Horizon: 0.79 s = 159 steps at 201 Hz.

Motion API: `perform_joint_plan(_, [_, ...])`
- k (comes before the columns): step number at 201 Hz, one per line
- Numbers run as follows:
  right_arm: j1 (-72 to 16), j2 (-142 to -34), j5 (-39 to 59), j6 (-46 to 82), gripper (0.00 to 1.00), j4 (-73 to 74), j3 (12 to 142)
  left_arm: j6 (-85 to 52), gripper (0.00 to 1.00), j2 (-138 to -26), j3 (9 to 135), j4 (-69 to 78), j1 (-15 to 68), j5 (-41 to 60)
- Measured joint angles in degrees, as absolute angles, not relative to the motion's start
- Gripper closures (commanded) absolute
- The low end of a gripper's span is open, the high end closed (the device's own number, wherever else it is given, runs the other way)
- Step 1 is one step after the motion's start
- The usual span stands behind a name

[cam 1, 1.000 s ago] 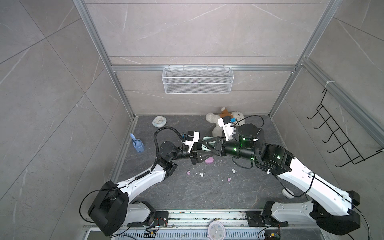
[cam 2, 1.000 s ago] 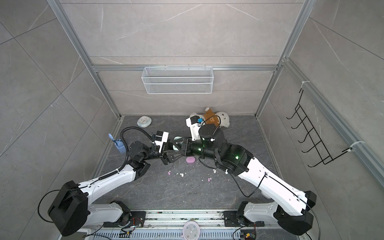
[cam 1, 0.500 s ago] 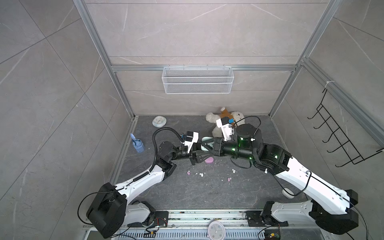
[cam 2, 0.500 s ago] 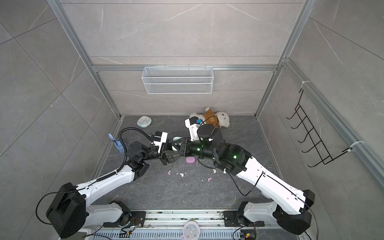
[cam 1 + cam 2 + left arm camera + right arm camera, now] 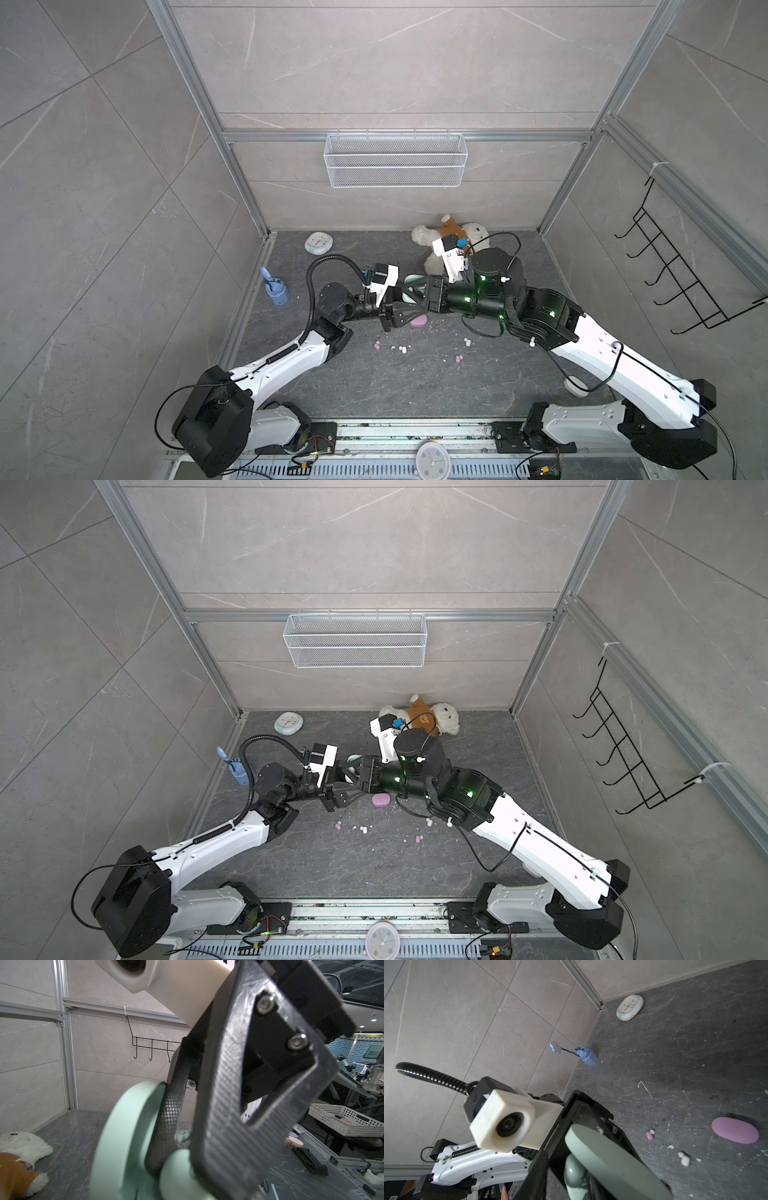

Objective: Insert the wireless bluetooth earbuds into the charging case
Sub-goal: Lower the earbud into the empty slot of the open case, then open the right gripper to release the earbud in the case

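My left pincer [image 5: 575,1159] is closed on the mint charging case [image 5: 124,1136] and holds it over the counter [image 5: 415,386]. The lid is open and stands up from the body of the case. My right pincer [image 5: 185,1140] reaches from the other side into the open case, so in both top views my two pincers meet over the middle of the counter. In the left wrist view the two fingers of my right pincer stand a little apart. A small mint earbud [image 5: 181,1138] sits in the gap between them, just at the inside of the case. I cannot tell if the fingers press on it or only stand beside it. Other earbuds lie loose on the counter, lower than my pincers and apart from them. A pink earbud [image 5: 649,1135] and a white earbud [image 5: 684,1160] lie near each other there. A pink oval case [image 5: 735,1130] lies closed on the counter near these two, and neither pincer touches it.
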<state>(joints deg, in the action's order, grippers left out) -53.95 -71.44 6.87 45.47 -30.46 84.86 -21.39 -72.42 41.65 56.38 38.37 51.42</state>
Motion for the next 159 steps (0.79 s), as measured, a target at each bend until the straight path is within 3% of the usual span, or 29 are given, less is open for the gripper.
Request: perform_joint_plan(159, [-53.98,-71.33,6.31,45.25,0.58,-44.6,94.52,-20.51,0.8,-70.24,41.47,54.87,38.37,50.94])
